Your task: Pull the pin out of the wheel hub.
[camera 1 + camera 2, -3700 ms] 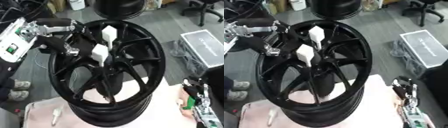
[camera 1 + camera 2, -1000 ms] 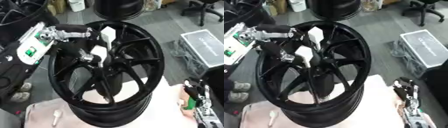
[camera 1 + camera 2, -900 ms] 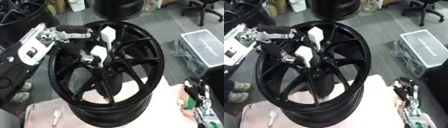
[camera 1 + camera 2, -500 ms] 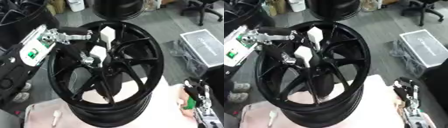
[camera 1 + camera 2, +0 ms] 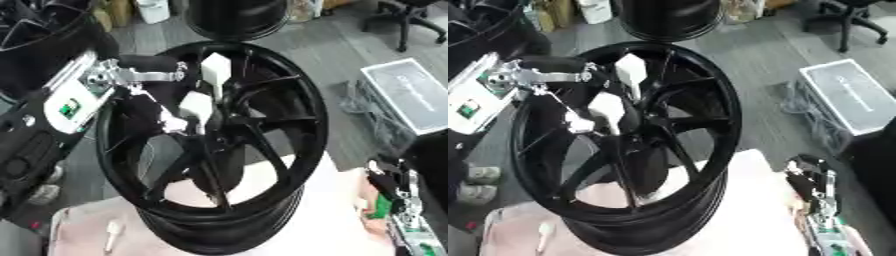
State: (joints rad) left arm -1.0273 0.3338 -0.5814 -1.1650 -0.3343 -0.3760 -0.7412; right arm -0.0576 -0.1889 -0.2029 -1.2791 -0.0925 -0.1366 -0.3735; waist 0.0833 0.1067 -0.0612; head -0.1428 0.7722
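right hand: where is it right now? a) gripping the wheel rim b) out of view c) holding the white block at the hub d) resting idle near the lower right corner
d: the right hand sits at the lower right, apart from the black wheel, while the left hand works at the hub.

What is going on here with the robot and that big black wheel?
The robot's left hand has reached in from the left to the middle of the black wheel hub, which stands tilted on a pale padded table. Its fingers sit beside a white pin near the hub's centre; whether they grip it cannot be told. A second white pin stands higher, near the rim. The right hand rests idle at the lower right.
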